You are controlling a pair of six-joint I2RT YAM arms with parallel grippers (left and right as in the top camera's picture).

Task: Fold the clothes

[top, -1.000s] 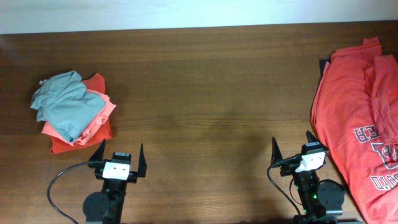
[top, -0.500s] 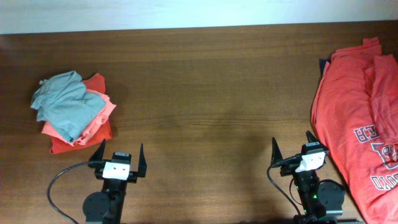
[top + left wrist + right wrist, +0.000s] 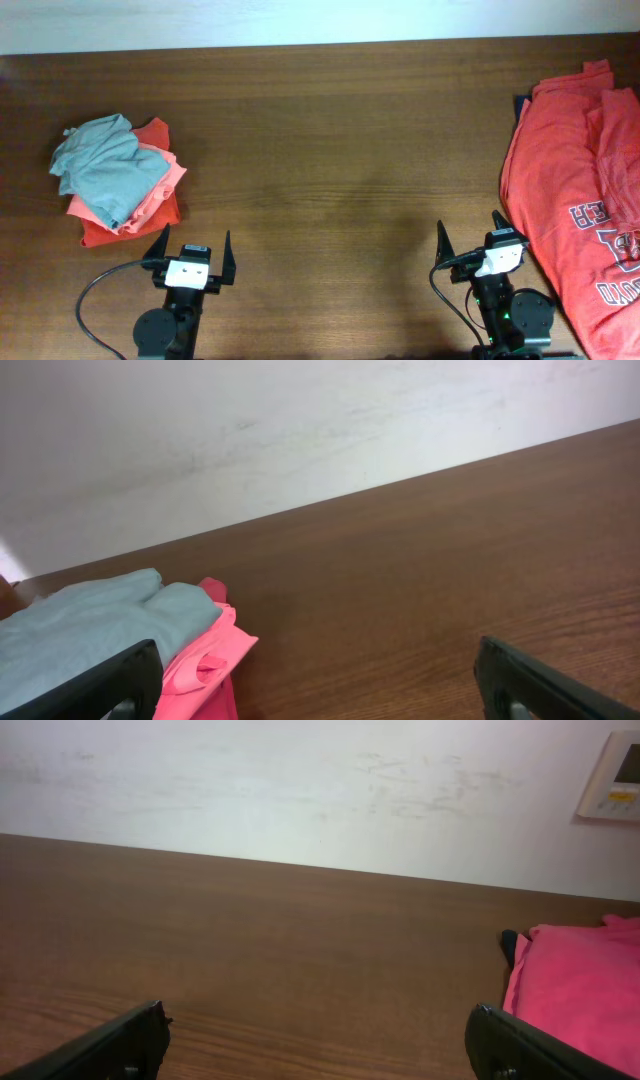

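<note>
**Table (image 3: 330,150) loaded at both ends**

A red T-shirt (image 3: 570,170) is spread over the right edge; a grey and salmon pile (image 3: 115,180) is heaped at the left. The left gripper (image 3: 196,240) and right gripper (image 3: 468,235) are held spread, empty.

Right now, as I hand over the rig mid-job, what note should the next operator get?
The left end effector is open and empty, at the near edge of the table.
The right end effector is open and empty, beside the shirt's edge and apart from it.
Clothes: the grey garment is on top of the salmon one and the orange-red one, piled on the left. The large orange-red T-shirt lies rumpled on the right and runs out of frame, with a navy piece peeking out beside it.
Done: the left pile looks roughly folded.
Left: the T-shirt is unfolded, and nothing is gripped.
</note>
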